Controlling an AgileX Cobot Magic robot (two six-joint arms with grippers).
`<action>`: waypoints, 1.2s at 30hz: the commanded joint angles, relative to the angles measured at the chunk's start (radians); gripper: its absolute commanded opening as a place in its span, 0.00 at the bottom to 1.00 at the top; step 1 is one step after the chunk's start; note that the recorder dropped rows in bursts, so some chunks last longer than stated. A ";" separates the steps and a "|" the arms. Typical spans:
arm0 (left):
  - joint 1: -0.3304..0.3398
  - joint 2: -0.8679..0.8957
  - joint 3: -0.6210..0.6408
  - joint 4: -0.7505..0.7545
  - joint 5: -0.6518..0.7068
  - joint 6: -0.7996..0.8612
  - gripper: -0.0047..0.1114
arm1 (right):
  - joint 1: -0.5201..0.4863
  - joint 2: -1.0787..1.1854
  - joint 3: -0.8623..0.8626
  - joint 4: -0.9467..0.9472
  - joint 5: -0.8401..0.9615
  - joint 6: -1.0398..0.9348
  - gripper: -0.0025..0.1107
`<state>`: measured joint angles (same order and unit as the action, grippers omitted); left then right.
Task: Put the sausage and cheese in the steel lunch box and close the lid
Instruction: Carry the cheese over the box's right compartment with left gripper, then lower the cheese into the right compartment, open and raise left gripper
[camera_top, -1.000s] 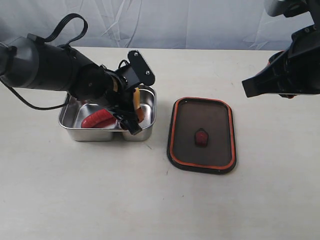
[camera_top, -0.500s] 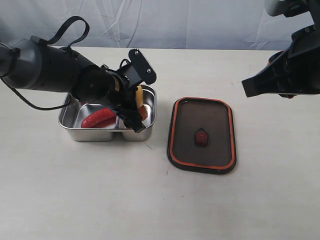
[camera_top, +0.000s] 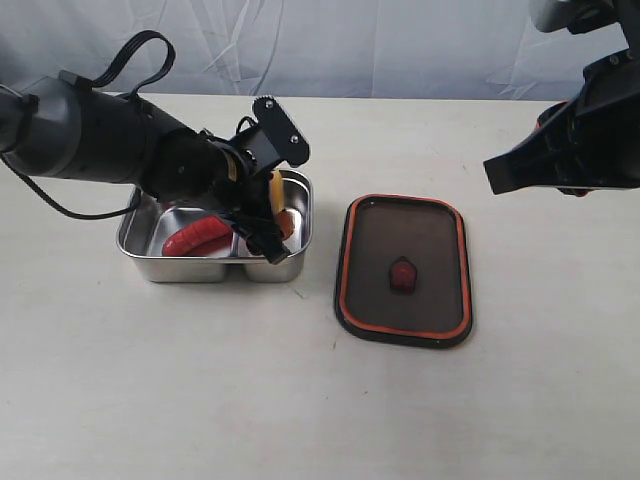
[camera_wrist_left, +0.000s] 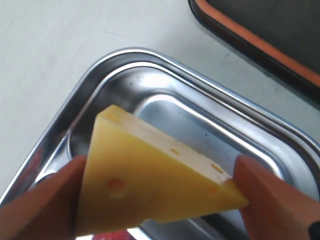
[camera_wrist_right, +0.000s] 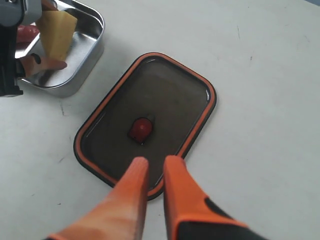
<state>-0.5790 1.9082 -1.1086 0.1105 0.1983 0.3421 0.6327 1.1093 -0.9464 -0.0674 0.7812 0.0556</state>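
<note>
Barely shifted, left gripper clamps yellow holed cheese over steel lunch box; lid at three o'clock; right gripper shut, empty.

In the exterior view my left claw covers most of the cheese and one end of the sausage. In my left wrist view the lid is cut by the edge, and my fingers are blurred.
</note>
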 joint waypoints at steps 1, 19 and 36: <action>0.001 0.000 -0.007 -0.006 -0.015 -0.006 0.55 | -0.005 -0.006 0.003 -0.013 -0.009 0.000 0.14; 0.001 0.000 -0.087 -0.006 0.169 0.035 0.64 | -0.005 -0.006 0.003 -0.019 -0.010 0.000 0.14; 0.001 0.006 -0.245 -0.127 0.427 0.261 0.63 | -0.005 -0.006 0.003 -0.010 -0.004 0.002 0.14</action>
<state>-0.5790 1.9097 -1.3347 0.0000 0.5759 0.5712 0.6327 1.1093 -0.9464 -0.0756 0.7797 0.0556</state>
